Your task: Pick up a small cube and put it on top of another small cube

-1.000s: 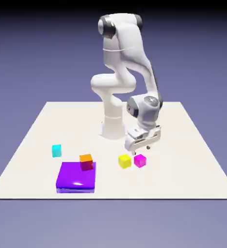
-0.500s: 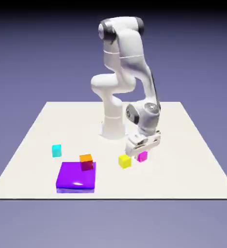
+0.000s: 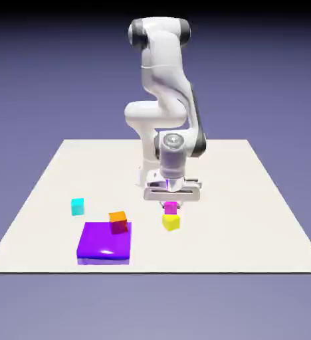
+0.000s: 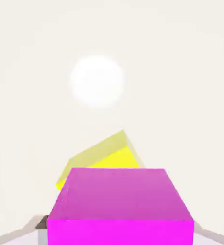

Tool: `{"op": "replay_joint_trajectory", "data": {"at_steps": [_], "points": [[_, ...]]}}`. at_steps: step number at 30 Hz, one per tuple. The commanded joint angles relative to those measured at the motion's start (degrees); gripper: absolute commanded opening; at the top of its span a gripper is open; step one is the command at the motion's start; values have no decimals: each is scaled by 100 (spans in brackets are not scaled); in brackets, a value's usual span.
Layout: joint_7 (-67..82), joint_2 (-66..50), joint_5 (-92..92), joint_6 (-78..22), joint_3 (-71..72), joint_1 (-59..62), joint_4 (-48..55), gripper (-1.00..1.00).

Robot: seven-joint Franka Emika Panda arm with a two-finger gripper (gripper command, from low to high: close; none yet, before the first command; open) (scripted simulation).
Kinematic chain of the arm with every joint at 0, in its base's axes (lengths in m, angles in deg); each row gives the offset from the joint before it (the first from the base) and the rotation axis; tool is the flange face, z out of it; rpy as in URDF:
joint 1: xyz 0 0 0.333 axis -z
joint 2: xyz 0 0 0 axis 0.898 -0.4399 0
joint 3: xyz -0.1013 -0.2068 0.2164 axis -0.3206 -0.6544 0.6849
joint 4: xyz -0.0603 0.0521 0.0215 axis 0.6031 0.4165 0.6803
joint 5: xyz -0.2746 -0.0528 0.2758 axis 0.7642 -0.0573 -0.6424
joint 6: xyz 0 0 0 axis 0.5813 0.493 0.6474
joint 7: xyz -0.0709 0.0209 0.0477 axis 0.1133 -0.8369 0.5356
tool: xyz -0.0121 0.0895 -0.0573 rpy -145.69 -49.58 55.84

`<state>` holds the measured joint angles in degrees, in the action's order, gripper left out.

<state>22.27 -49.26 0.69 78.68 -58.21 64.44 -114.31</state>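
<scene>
Pincer (image 3: 171,204) clasping the magenta cube (image 3: 171,208) above the yellow cube (image 3: 171,222) on the pale bench (image 3: 238,239), orange cube (image 3: 118,222) and purple block (image 3: 105,242) toward the exterior view's left of the yellow cube, cyan cube (image 3: 78,206) farther out that way.

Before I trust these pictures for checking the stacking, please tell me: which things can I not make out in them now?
- Yellow cube, hand view: partly hidden by the magenta cube.
- Magenta cube, hand view: lower part cut off by the bottom edge.
- Contact between the two cubes: hand view, magenta cube covers it; exterior view, too small to tell.
</scene>
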Motion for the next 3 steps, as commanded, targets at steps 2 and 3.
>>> {"op": "replay_joint_trajectory", "data": {"at_steps": [2,3], "points": [[0,0,0,-1,-5,-4,0,100],[32,207,-44,-225,15,11,18,100]]}}
